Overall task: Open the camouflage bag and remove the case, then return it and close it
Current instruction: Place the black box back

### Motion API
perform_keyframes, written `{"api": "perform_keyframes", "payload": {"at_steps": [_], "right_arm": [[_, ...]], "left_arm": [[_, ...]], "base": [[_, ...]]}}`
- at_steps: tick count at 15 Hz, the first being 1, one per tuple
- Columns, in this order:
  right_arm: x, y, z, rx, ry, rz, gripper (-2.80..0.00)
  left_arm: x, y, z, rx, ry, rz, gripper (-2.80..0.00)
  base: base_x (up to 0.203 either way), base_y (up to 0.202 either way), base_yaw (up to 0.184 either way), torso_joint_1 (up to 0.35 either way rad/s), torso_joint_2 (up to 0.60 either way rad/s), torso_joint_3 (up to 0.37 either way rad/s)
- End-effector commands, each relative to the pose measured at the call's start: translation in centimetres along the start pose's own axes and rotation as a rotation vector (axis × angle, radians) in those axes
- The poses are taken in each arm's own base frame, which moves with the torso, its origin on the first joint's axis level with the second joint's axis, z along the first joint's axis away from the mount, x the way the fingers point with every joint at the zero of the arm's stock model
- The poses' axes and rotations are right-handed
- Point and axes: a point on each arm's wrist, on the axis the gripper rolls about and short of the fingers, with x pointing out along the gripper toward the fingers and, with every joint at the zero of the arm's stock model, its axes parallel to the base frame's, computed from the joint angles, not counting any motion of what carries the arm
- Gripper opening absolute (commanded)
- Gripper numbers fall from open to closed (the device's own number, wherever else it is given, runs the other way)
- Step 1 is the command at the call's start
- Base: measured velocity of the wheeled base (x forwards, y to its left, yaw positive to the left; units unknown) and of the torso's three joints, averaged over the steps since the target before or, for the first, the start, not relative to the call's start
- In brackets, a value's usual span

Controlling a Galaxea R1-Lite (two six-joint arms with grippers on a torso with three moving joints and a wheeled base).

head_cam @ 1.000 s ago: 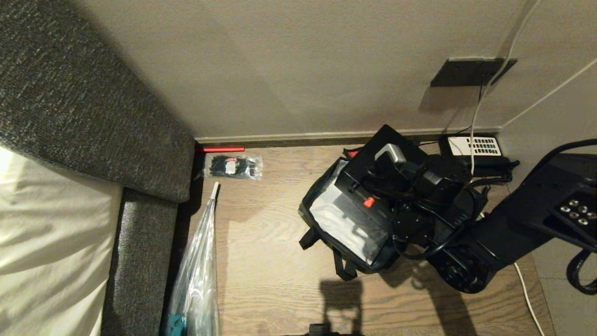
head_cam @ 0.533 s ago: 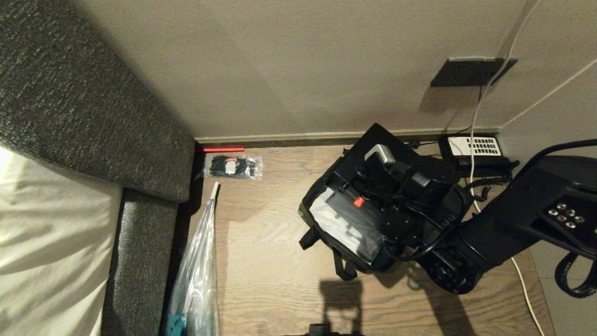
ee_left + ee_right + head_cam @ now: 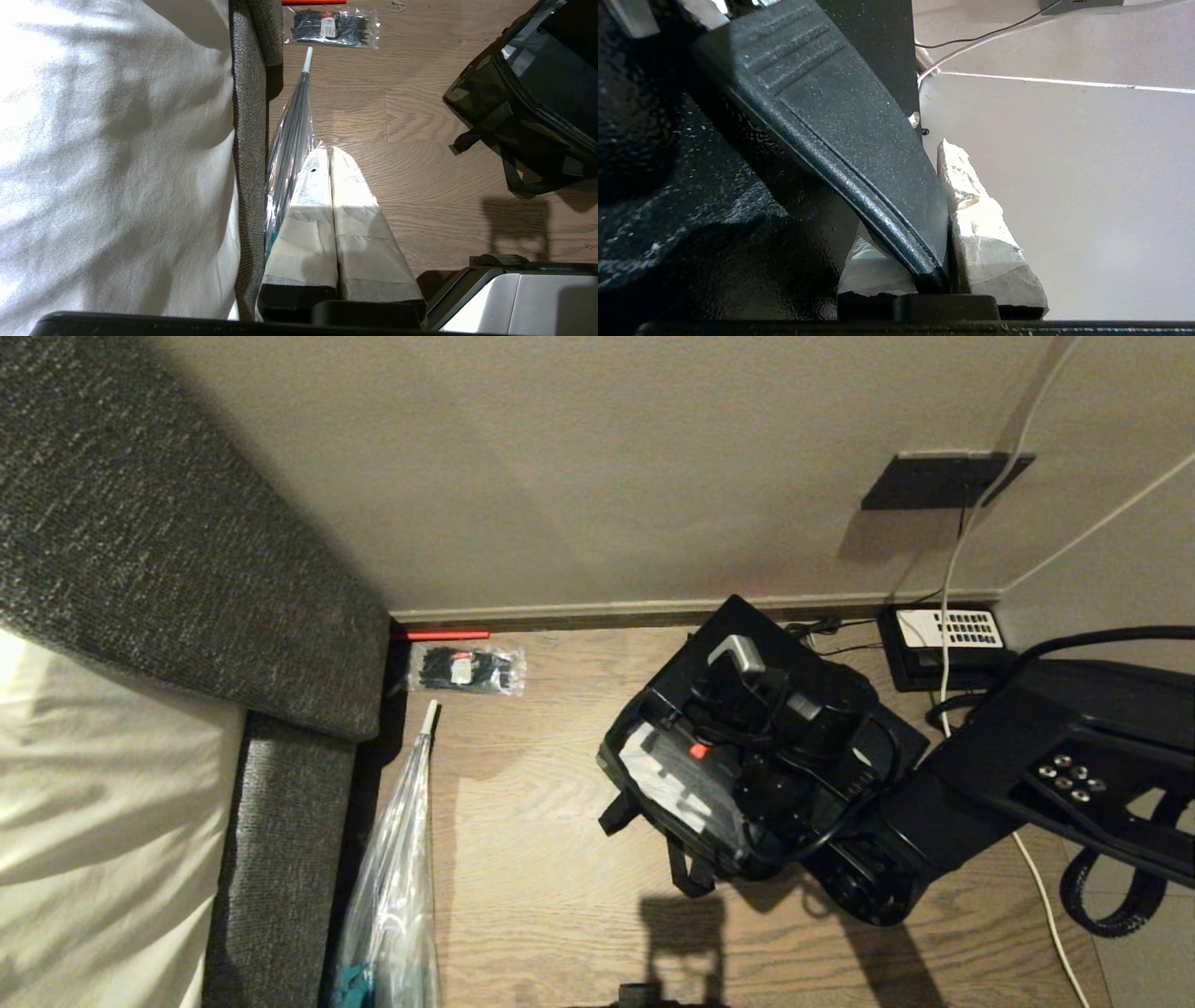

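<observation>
black case (image 3: 747, 653) pinched by its edge in right pincer (image 3: 945, 228), above open camouflage bag (image 3: 672, 784).

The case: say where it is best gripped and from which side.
Grip the case by its thin raised handle edge, as the right gripper does, clamped across it. Coming from above suits it: the flat case stands tilted over the open camouflage bag.

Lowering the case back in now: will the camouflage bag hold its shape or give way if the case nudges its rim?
The boxy green-black camouflage fabric bag probably gives a little: its walls are soft fabric, though they stand open unaided. It may also slide on the smooth wooden floor, with nothing bracing it. The flat black rectangular case looks rigid in the right hand.
</observation>
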Motion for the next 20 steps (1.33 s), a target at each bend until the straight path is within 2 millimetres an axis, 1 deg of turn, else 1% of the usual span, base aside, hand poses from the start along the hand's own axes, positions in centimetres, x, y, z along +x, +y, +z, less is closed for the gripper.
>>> {"api": "perform_keyframes", "payload": {"at_steps": [1, 10, 13, 17, 19, 20], "right_arm": [[0.0, 0.6, 0.0, -0.006, 0.01, -0.003, -2.8], [-0.4, 0.8, -0.2, -0.016, 0.008, 0.005, -2.8], [-0.7, 1.4, -0.3, -0.026, 0.002, 0.014, -2.8], [-1.1, 1.2, -0.2, -0.019, -0.005, 0.019, -2.8], [-1.1, 1.4, -0.3, -0.025, -0.005, 0.021, -2.8], [-1.2, 1.9, -0.4, -0.034, -0.004, 0.025, -2.8]], "left_arm": [[0.0, 0.0, 0.0, 0.0, 0.001, 0.001, -2.8], [0.0, 0.0, 0.0, 0.0, 0.001, 0.0, -2.8], [0.0, 0.0, 0.0, 0.0, 0.001, 0.001, -2.8], [0.0, 0.0, 0.0, 0.0, 0.001, 0.0, -2.8], [0.0, 0.0, 0.0, 0.0, 0.001, 0.0, -2.8], [0.0, 0.0, 0.0, 0.0, 0.001, 0.0, -2.8]], "base": [[0.0, 0.0, 0.0, 0.0, 0.0, 0.0], [0.0, 0.0, 0.0, 0.0, 0.0, 0.0], [0.0, 0.0, 0.0, 0.0, 0.0, 0.0], [0.0, 0.0, 0.0, 0.0, 0.0, 0.0], [0.0, 0.0, 0.0, 0.0, 0.0, 0.0], [0.0, 0.0, 0.0, 0.0, 0.0, 0.0]]}}
